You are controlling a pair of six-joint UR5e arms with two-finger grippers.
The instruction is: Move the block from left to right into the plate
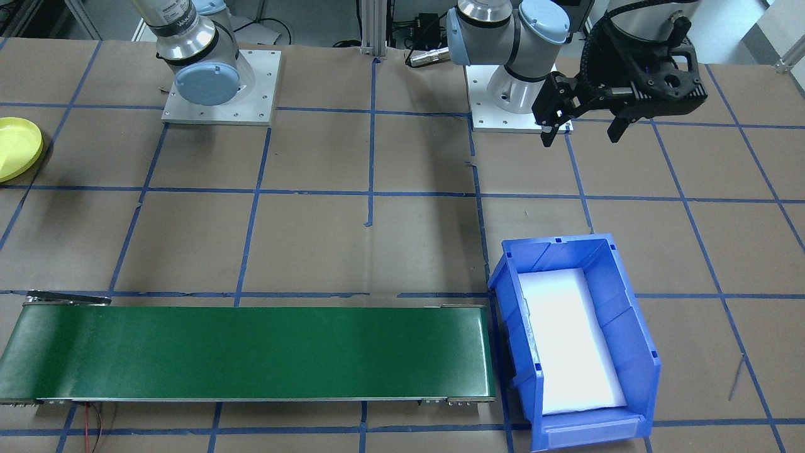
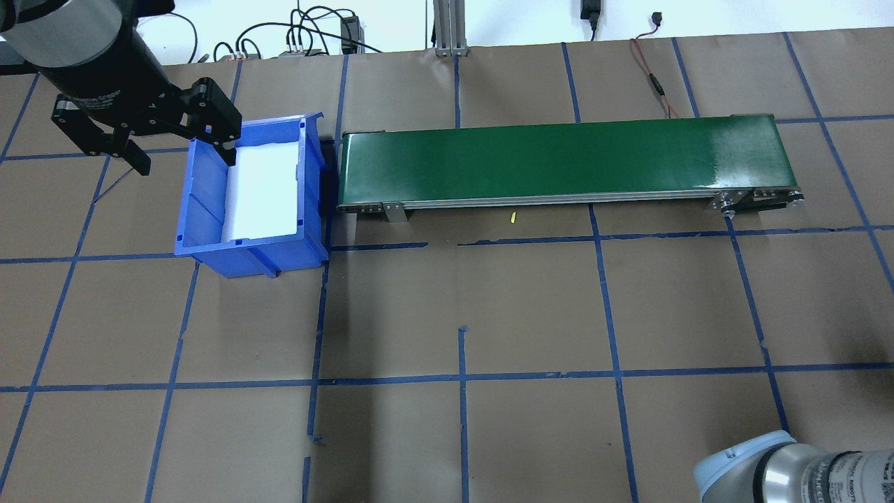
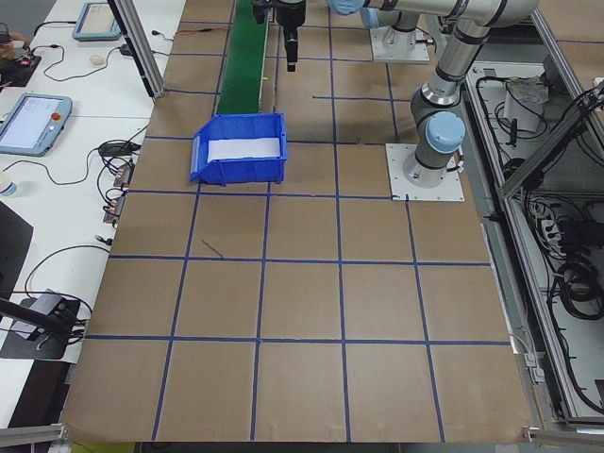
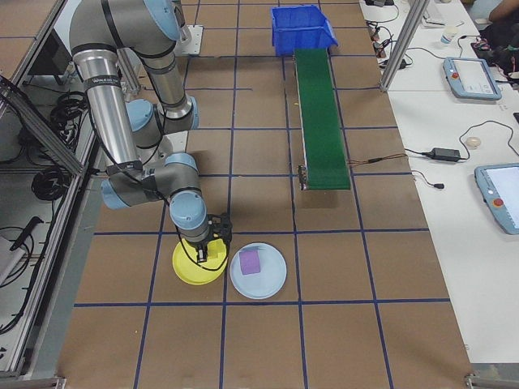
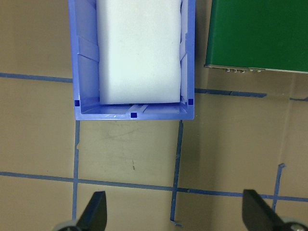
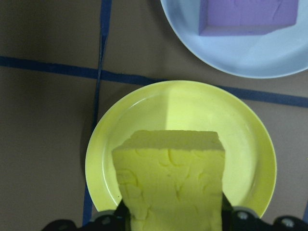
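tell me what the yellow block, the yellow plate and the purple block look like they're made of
Yellow block, held in the right hand: likely soft foam, matte with a cracked, pitted face. Yellow plate: probably moulded plastic, smooth with a slight sheen and an even raised rim. Purple block on the pale blue plate: the same creased foam look.

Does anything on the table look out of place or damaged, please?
Little. A small yellow scrap lies loose beside the belt, and the blue floor tape is torn and peeling in spots. Otherwise nothing stands out.
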